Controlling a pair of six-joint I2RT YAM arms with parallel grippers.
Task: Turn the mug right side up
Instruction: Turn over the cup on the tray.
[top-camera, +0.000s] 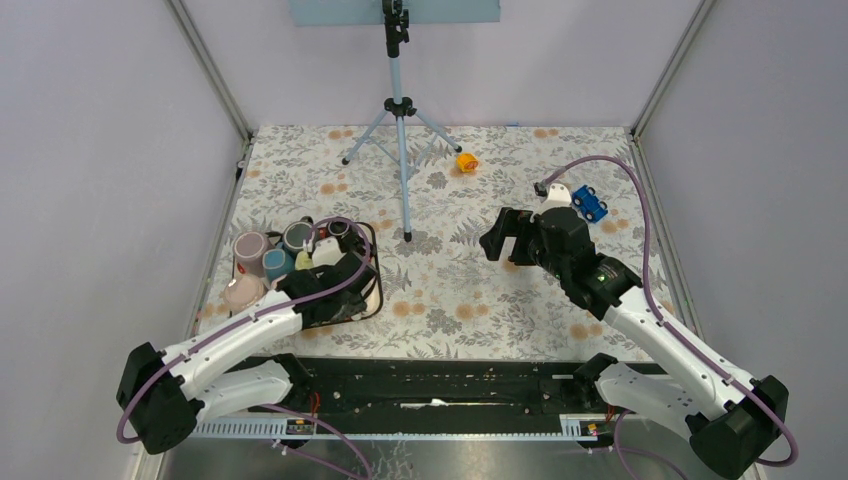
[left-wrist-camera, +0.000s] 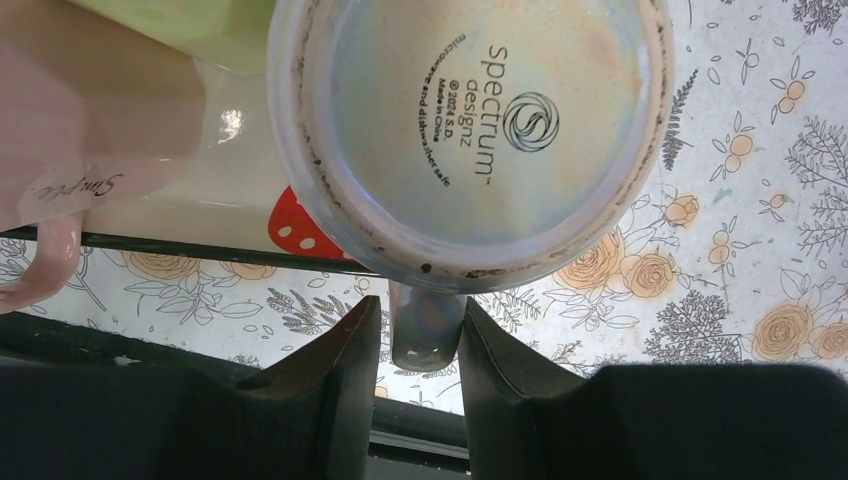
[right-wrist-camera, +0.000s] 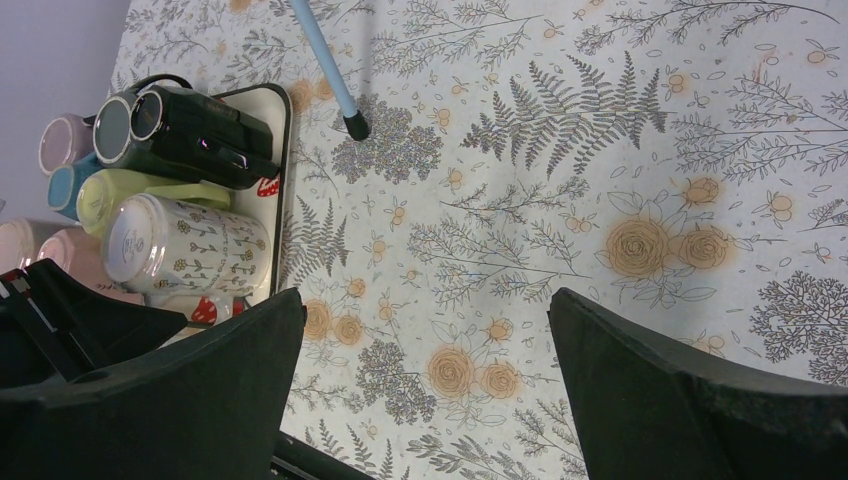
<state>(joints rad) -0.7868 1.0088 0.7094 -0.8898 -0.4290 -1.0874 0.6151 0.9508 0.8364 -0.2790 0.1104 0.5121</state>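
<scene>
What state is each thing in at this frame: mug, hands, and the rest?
Mug: lying sideways, base toward the left wrist camera, handle gripped.
Left hand: shut on the mug's handle.
Right hand: open wide, empty, above the tablecloth.
Other mugs: bunched by the tray; which way up unclear.
Tripod: standing.

We find the mug (right-wrist-camera: 190, 250) on the tray (top-camera: 375, 262) at left, other mugs (top-camera: 255, 258) left of it, the tripod (top-camera: 400, 110) far centre.
</scene>
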